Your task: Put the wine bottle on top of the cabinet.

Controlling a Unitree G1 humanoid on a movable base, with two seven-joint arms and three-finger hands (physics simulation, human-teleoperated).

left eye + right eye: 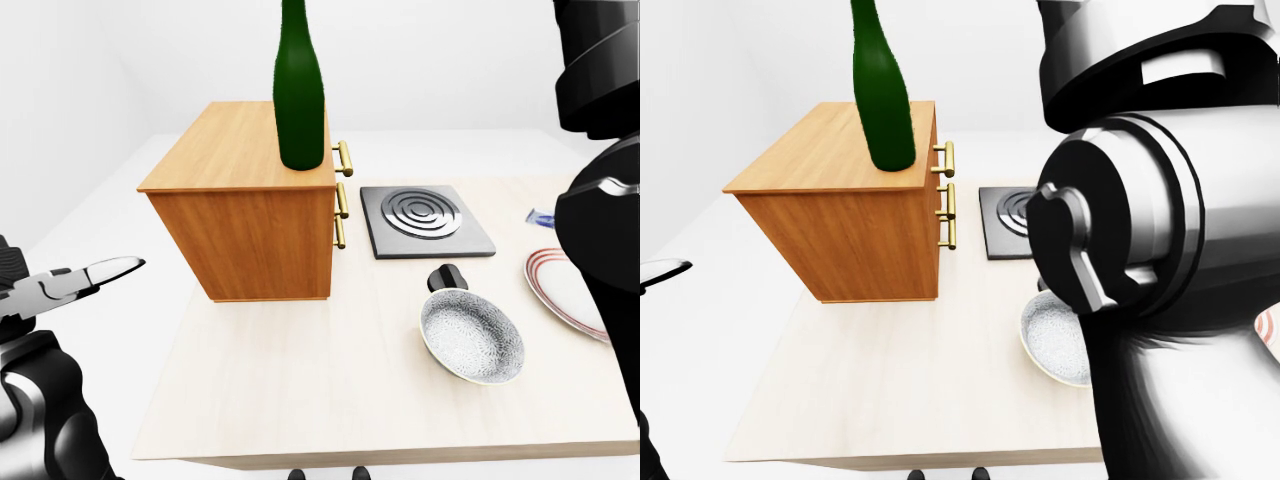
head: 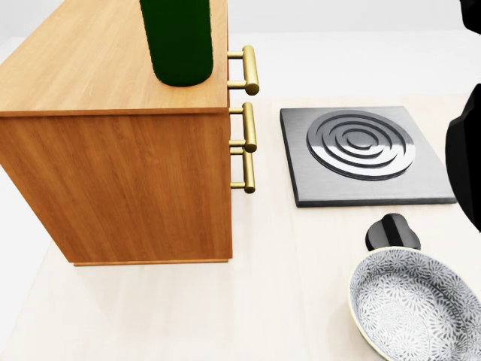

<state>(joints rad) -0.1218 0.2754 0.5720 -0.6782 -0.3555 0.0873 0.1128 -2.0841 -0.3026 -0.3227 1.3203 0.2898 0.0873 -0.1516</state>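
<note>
Left-eye view, surface: pale wooden table, white floor and white walls around it.
Cabinet: wooden cabinet standing on the table's left part, brass handles on its right face.
Wine bottle: green wine bottle upright on the cabinet's top, near its right edge.
Hob: dark square burner plate just right of the cabinet.
Bowl: patterned bowl below the plate, black knob between them.
Plate: red-rimmed plate at the right edge.
Left hand: left hand at the left edge, fingers apart, holding nothing, off the table.
Right hand: black arm fills the right side; hand itself unseen.
</note>
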